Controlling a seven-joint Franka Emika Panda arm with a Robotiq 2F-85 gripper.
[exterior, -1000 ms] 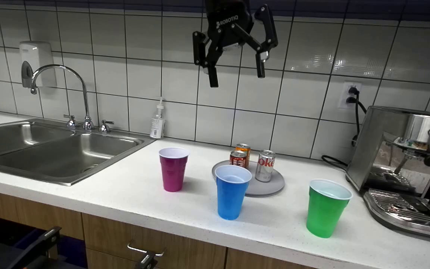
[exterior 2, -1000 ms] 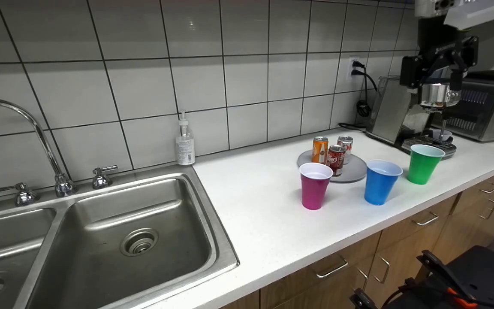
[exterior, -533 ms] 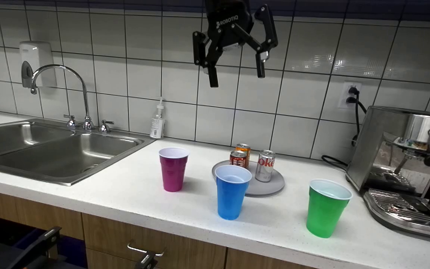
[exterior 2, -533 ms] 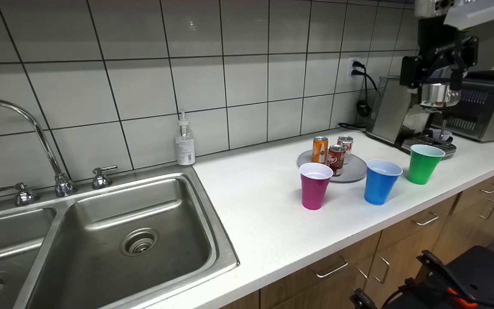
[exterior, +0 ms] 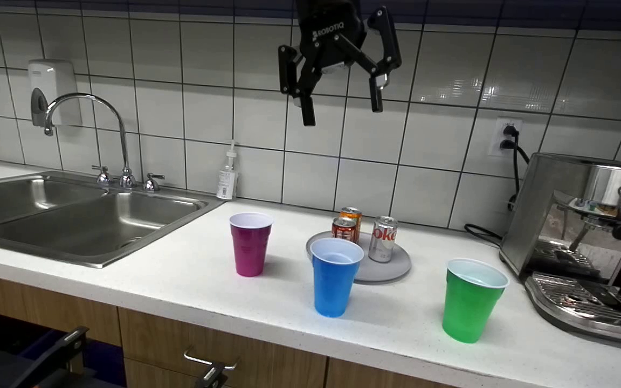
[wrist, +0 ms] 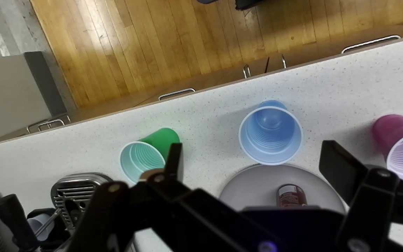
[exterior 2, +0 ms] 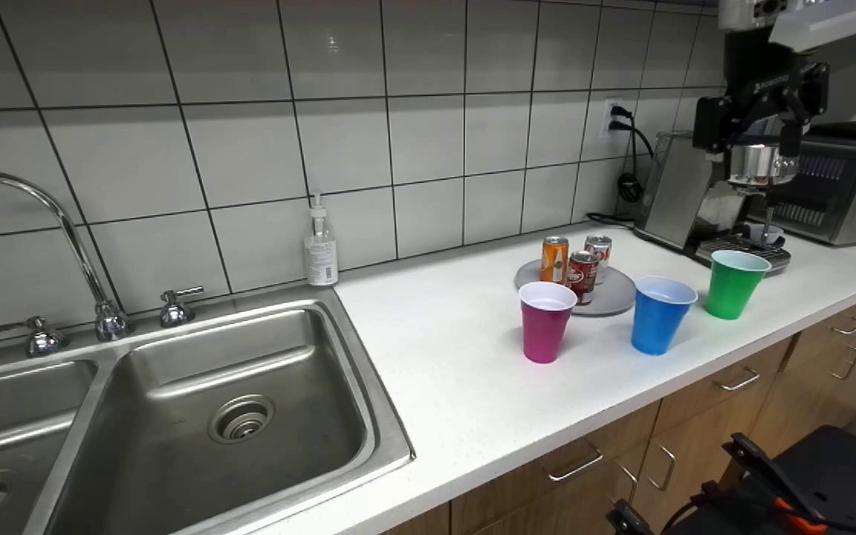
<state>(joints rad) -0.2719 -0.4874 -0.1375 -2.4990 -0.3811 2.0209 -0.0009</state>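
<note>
Countertop (exterior: 186, 253) | blue cup (exterior: 335, 283): mouth up, long axis vertical | fingers (exterior: 308, 111) spread

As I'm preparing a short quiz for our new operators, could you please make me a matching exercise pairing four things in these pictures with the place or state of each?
1. End effector
2. Blue cup
3. Silver can
4. Pump bottle

A. On the gray plate
B. At a corner of the sink
C. Open, in the air above the counter
D. Between the magenta cup and the green cup

Right pairs: 1-C, 2-D, 3-A, 4-B.
</note>
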